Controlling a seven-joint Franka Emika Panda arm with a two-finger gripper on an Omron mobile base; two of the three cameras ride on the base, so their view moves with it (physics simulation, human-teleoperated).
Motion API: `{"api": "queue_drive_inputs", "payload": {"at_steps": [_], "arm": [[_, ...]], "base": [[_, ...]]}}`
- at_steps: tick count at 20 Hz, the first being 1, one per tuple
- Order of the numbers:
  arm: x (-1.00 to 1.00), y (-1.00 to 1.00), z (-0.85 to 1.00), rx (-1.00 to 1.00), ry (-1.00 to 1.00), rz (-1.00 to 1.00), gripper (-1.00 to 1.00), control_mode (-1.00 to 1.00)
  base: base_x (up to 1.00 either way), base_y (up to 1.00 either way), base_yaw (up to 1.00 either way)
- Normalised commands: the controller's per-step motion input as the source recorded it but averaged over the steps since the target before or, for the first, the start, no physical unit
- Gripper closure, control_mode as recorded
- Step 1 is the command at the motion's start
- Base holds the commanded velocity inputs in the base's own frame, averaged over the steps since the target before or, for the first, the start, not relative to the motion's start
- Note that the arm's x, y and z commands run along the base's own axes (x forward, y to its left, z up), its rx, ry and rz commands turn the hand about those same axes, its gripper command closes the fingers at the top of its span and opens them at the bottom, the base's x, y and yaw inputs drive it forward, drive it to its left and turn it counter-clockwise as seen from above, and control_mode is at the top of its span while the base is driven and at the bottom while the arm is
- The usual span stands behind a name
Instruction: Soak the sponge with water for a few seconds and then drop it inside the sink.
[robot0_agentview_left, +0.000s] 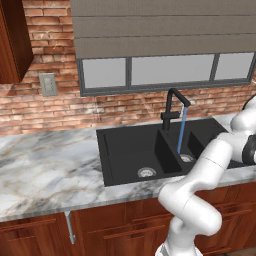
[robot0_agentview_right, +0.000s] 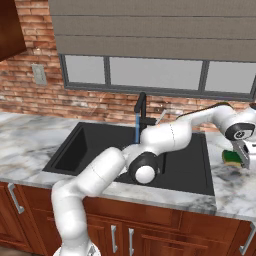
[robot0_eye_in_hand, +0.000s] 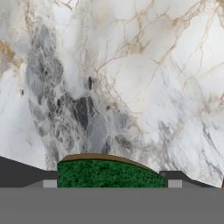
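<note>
water (robot0_agentview_left: 181, 131) into sink (robot0_agentview_left: 120, 150)

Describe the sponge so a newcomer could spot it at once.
Start at the black double sink under the window, then move to the marble counter on its right in the right base view. The sponge sits there at the gripper: a small yellow block with a dark green face.

brick wall (robot0_agentview_left: 125, 107) | window (robot0_agentview_left: 167, 70), grey blind | marble counter (robot0_agentview_left: 45, 170) | wood cabinets, apparently
</note>
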Motion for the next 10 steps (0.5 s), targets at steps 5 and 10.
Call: {"api": "queue_drive_inputs", "payload": {"at_steps": [5, 10], "arm": [[-0.24, 0.85, 0.16, 0.00, -0.35, 0.00, 1.00, -1.00], [-0.27, 0.66, 0.19, 0.00, -0.26, 0.00, 1.00, -1.00]], "base": [[0.00, 0.00, 0.00], [0.00, 0.00, 0.00]]}}
